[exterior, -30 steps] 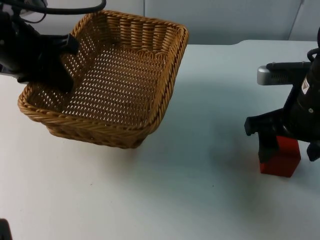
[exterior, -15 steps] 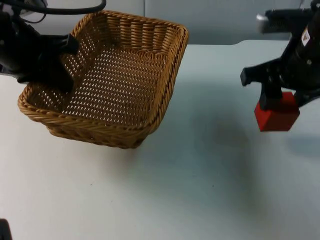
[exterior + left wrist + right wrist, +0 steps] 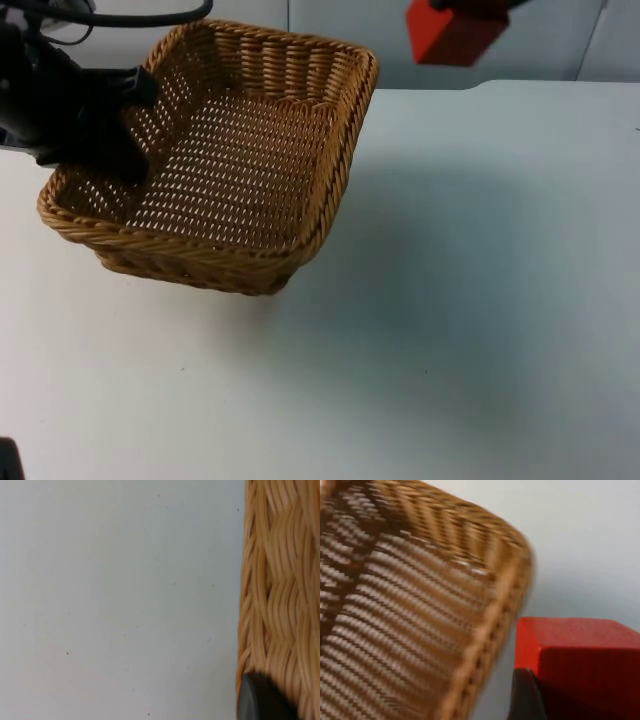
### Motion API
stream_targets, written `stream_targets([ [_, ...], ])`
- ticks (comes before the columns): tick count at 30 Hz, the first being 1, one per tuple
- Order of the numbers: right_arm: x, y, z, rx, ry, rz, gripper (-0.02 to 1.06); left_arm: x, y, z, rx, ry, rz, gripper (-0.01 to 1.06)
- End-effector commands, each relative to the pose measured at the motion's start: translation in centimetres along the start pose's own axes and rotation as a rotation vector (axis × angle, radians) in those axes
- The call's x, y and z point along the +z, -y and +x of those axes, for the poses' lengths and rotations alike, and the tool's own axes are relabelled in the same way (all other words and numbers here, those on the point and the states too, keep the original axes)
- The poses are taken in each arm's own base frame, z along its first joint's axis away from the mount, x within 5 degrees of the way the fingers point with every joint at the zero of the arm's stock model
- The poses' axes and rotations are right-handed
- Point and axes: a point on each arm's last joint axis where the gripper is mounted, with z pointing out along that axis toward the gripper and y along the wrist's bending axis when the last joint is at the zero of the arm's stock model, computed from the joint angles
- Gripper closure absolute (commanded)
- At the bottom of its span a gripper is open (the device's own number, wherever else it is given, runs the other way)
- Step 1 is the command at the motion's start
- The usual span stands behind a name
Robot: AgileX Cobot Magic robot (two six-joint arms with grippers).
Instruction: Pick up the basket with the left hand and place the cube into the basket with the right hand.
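Observation:
A woven tan basket (image 3: 225, 150) is at the left of the table in the top view, its inside empty. My left gripper (image 3: 128, 125) is shut on the basket's left rim, one fingertip (image 3: 260, 700) lying against the weave (image 3: 280, 580) in the left wrist view. A red cube (image 3: 455, 32) hangs high in the air, just right of the basket's far right corner. My right gripper (image 3: 580, 705) is shut on the cube (image 3: 580, 655), with a black finger (image 3: 525, 695) pressed on its side. The basket's rim (image 3: 485, 630) lies below and beside the cube in the right wrist view.
The white table top (image 3: 470, 300) stretches to the right and front of the basket. A grey partition wall (image 3: 540, 45) closes off the back edge.
The right gripper has lifted the red cube off the table at the right and carried it up and left toward the basket's far right corner. The basket and left arm stayed put.

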Motion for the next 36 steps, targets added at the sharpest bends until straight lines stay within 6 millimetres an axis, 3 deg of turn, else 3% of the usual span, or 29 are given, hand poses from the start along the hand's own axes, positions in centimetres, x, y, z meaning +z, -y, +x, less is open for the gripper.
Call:
stream_targets([
  [1,-0.1,-1.5,-0.8,-0.045,0.055,-0.072,0.73,-0.6,0.6,-0.3,-0.014,0.023,0.024,1.05],
  [5,2.2,-3.6,-1.7,-0.034,0.064,-0.140,0.73,-0.6,0.7,-0.3,0.006,0.021,0.027,1.05],
  [6,2.2,-3.6,-1.7,-0.034,0.064,-0.140,0.73,-0.6,0.7,-0.3,0.006,0.021,0.027,1.05],
  [11,6.5,-4.1,-1.7,-0.018,0.037,-0.195,0.68,-0.6,0.7,-0.2,0.010,0.010,0.036,1.05],
  [12,6.5,-4.1,-1.7,-0.018,0.037,-0.195,0.68,-0.6,0.7,-0.2,0.010,0.010,0.036,1.05],
  [16,7.9,-4.9,-2.9,-0.030,0.037,-0.227,0.37,-0.6,0.8,-0.1,0.034,0.002,0.043,1.05],
  [18,7.7,-5.2,-3.2,-0.038,0.043,-0.234,0.36,-0.6,0.8,-0.1,0.034,0.000,0.044,1.05],
  [24,5.6,-5.7,-5.6,-0.087,0.124,-0.234,0.39,-0.6,0.8,0.0,0.036,-0.005,0.049,1.05],
  [26,4.0,-5.3,-6.9,-0.144,0.155,-0.156,0.50,-0.6,0.8,0.0,0.036,-0.005,0.049,1.05],
  [27,4.0,-5.3,-6.9,-0.144,0.155,-0.156,0.50,-0.6,0.8,0.0,0.036,-0.005,0.049,1.05],
  [29,1.1,-3.8,-8.6,-0.214,0.162,0.031,0.94,-0.6,0.8,0.0,0.036,-0.005,0.049,1.05],
  [30,0.0,-3.2,-9.1,-0.221,0.164,0.097,1.04,-0.6,0.9,0.0,0.032,-0.003,0.051,1.05],
  [31,0.0,-3.2,-9.1,-0.221,0.164,0.097,1.04,-0.6,0.9,0.0,0.032,-0.003,0.051,1.05],
  [36,-7.2,0.2,-11.0,-0.163,0.205,0.305,1.05,-0.2,1.6,-0.4,-0.007,0.042,0.121,1.05],
])
